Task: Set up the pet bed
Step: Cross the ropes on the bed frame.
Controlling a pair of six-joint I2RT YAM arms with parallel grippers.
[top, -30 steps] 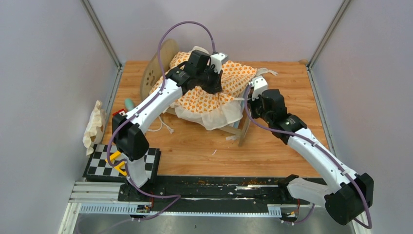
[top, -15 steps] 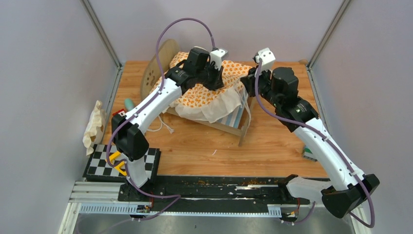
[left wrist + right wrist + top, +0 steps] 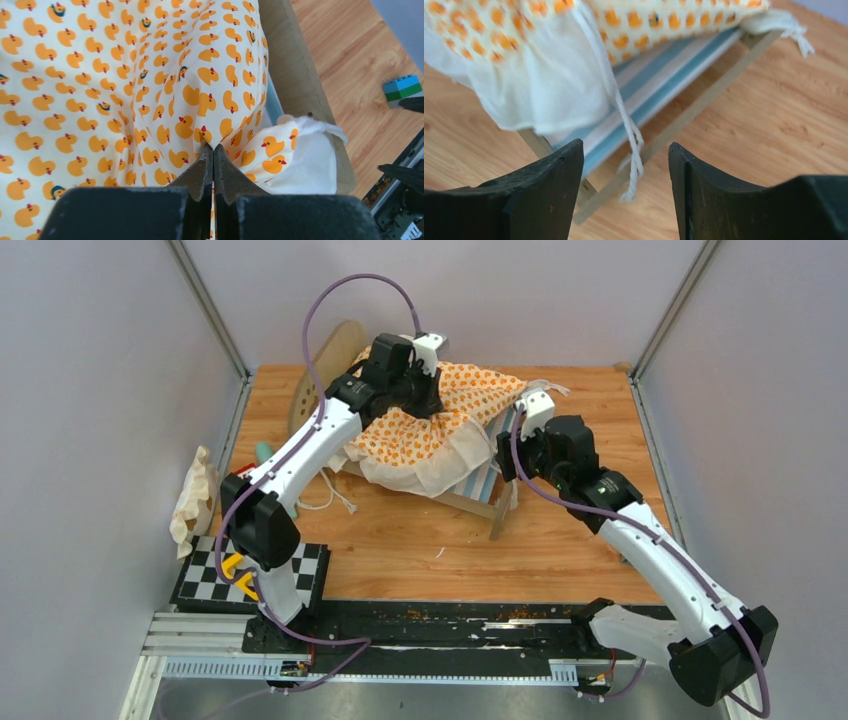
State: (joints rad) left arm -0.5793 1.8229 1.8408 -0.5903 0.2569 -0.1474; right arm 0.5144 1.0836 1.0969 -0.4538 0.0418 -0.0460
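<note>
The pet bed [image 3: 478,484] stands tilted mid-table, its blue-white striped base [image 3: 659,85] and a wooden rail [image 3: 706,97] showing under the duck-print cushion [image 3: 440,435] draped over it. One rounded end board [image 3: 325,375] rises at the back left. My left gripper [image 3: 425,400] is over the bed's back part, shut on a pinch of the cushion's fabric [image 3: 150,90]. At the bed's right end my right gripper [image 3: 505,462] is open and holds nothing. A white tie string [image 3: 631,145] hangs between its fingers without touching them.
A crumpled cream cloth [image 3: 195,495] lies off the table's left edge. A checkerboard plate [image 3: 205,580] sits at the front left, a teal object [image 3: 265,452] and a loose string [image 3: 335,495] left of the bed. A blue-green block [image 3: 402,89] lies right of the bed.
My right gripper rose toward the back right, came back down beside the bed's right end and opened. The cushion shifted back over the frame. My left gripper moved slightly back-left, still pinching it.
</note>
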